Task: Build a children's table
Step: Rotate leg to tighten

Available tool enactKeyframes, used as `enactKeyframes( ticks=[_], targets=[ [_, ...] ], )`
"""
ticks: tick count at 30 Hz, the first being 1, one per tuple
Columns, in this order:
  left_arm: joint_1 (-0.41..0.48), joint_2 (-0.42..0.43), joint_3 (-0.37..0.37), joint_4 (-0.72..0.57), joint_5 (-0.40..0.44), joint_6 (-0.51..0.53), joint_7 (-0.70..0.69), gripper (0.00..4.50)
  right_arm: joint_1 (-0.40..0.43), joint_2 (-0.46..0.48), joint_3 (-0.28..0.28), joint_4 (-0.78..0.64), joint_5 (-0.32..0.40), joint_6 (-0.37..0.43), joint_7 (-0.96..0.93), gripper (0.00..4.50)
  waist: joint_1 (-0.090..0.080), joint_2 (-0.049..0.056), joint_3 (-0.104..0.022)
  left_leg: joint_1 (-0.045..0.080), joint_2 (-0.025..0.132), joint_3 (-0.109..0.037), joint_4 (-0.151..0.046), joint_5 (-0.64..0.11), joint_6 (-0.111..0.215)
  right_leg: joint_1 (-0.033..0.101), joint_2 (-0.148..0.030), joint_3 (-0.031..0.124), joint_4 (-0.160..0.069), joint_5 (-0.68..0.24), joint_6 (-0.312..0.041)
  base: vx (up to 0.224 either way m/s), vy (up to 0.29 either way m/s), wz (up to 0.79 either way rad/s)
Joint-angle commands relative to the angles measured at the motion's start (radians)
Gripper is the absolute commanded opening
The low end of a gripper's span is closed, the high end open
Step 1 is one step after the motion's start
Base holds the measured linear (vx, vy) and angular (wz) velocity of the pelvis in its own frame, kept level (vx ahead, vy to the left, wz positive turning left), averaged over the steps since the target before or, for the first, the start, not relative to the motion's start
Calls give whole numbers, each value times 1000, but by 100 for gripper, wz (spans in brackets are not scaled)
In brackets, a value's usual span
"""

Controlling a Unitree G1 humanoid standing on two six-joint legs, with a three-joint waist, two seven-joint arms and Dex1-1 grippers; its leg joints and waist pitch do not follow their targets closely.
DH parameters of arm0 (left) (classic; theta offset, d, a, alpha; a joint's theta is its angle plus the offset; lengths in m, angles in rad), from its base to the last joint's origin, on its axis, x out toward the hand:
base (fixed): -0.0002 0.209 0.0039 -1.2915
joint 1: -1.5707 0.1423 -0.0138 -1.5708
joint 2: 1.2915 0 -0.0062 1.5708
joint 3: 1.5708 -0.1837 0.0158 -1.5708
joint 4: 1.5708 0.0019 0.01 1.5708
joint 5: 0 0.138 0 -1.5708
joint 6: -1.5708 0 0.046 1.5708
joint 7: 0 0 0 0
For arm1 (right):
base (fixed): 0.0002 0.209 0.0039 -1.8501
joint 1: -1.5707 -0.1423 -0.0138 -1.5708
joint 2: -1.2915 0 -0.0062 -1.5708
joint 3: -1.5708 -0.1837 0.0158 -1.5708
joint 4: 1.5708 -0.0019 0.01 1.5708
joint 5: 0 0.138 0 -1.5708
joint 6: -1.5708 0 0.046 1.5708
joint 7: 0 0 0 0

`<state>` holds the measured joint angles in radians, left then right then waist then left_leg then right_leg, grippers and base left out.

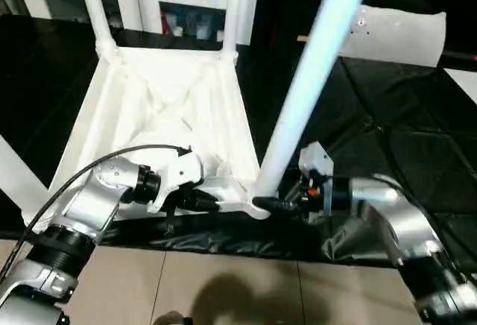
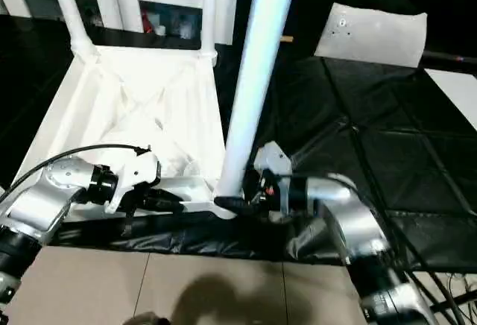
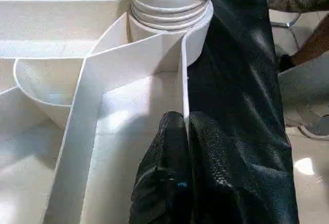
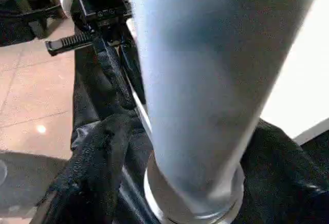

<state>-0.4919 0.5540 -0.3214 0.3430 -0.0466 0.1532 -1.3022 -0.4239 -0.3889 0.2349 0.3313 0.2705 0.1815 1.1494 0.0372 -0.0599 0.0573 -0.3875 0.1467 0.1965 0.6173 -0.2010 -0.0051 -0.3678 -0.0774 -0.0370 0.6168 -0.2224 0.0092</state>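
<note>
Left pincer (image 1: 212, 204) clamped on tabletop (image 1: 168, 112) rim at 6 o'clock. Right pincer (image 1: 277, 204) closed against near leg (image 1: 309, 79) base, standing in corner socket. Risks: leg leaning, jamming in socket; rim slipping, tabletop twisting.

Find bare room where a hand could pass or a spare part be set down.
Free: black mat right of the near leg, before the white sheet. Crowded: the tabletop's near corner, where left claw and right claw meet.
</note>
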Motion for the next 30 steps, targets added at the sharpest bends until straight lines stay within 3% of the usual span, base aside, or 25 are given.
enactKeyframes(
  ticks=[1,10,20,22,23,24,26,27,28,30],
  targets=[
    [-9,-10,-45,10,10,-12,-33,0,-14,4,13,34,3,-19,42,293,-1,6,-66,35,94,-33,-80,-86,57,23,-87,42,-44,21,-327,0,0,0],
    [-17,-8,-43,19,6,-8,-46,0,-68,8,21,142,-8,-39,102,216,3,10,-69,37,95,-33,-78,-64,63,25,-85,40,-38,65,-342,0,0,0],
    [-47,-42,-17,91,28,24,45,0,-63,26,30,175,-20,-55,129,197,9,18,-66,39,95,-32,-82,-135,29,24,-86,42,-45,11,-343,0,0,0],
    [-77,-96,30,141,25,56,159,0,-23,49,16,137,-17,-29,64,196,19,21,-62,48,96,-30,-85,-181,7,15,-86,43,-52,-40,-337,0,0,0],
    [-90,-122,51,154,18,75,209,0,-8,68,12,124,-27,-14,7,196,21,18,-59,47,96,-31,-90,-225,-12,14,-85,44,-57,-91,-326,0,0,0],
    [-97,-139,64,157,11,96,235,0,1,81,11,118,-43,-9,-40,196,21,22,-58,47,96,-33,-93,-243,-26,14,-86,44,-58,-120,-317,0,0,0],
    [-104,-158,79,160,1,120,263,0,9,99,11,116,-65,-4,-101,196,15,17,-55,45,93,-41,-99,-333,-64,12,-90,43,-70,-262,-278,-54,7,-3],
    [-115,-190,99,166,-9,146,311,0,16,131,10,113,-85,18,-181,196,8,24,-53,43,94,-48,-101,-368,-82,10,-94,44,-77,-339,-247,-59,13,-7],
    [-132,-238,127,177,-18,172,394,0,18,193,-6,118,-100,52,-307,196,0,20,-48,43,93,-51,-104,-406,-98,1,-93,43,-84,-398,-222,-59,13,-9],
    [-149,-272,142,188,-19,192,448,0,11,244,-23,123,-93,94,-384,195,-10,18,-48,49,88,-58,-101,-471,-113,-7,-95,40,-96,-506,-181,-61,13,-8]
  ],
)
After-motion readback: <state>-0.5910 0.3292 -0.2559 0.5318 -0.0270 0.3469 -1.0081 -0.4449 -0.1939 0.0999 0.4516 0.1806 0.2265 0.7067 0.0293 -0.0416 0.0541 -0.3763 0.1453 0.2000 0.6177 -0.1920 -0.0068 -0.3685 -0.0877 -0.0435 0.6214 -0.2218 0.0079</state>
